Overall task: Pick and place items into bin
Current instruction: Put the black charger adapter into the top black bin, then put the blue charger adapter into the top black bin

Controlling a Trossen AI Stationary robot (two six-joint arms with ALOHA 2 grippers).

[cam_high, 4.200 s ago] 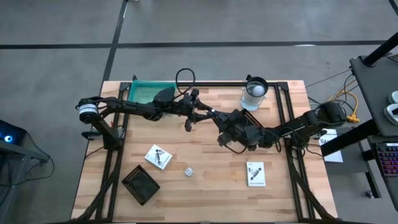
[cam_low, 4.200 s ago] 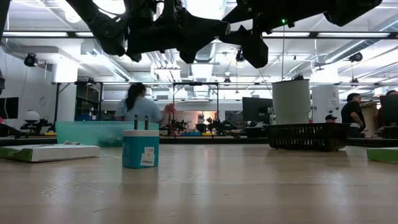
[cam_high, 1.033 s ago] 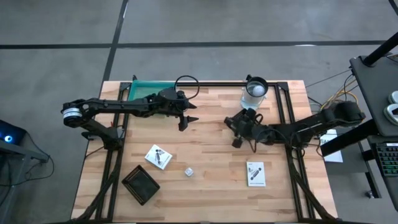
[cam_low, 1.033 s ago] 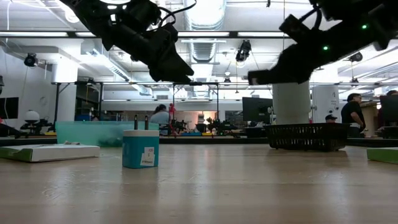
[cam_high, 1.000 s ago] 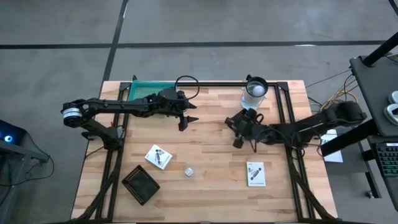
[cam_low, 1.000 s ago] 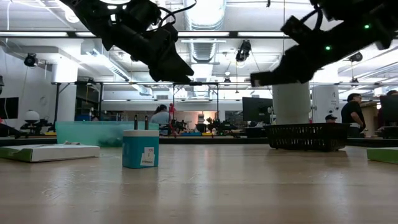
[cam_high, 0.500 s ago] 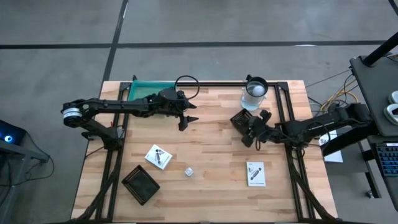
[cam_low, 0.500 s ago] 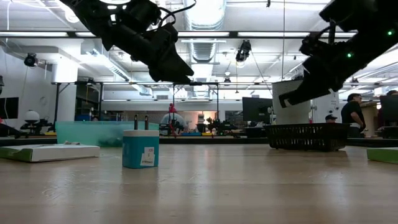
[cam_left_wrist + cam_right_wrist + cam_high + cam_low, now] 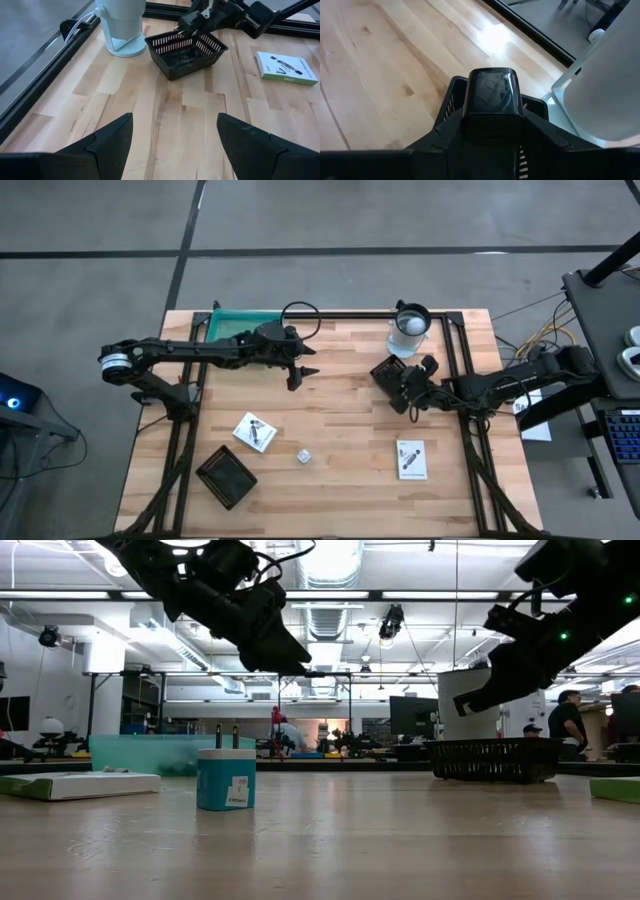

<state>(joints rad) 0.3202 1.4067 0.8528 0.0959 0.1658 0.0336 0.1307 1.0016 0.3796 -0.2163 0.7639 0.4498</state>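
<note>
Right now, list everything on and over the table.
table: one, light wood
bin: one, teal, back left corner
cup: one, clear, white ball inside, back edge right of centre
baskets: two, black mesh; one beside the cup, one at the front left
packets: two, white; left of centre, front right
cube: one, white and teal, between the packets
left gripper: open, empty, raised beside the bin
right gripper: by the basket near the cup

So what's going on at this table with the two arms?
Two robot arms are above a table with small items and a green bin. The right gripper is at the rim of a black mesh basket beside the cup. The left gripper hovers open and empty near the bin. A packet and a tiny cube lie untouched.
</note>
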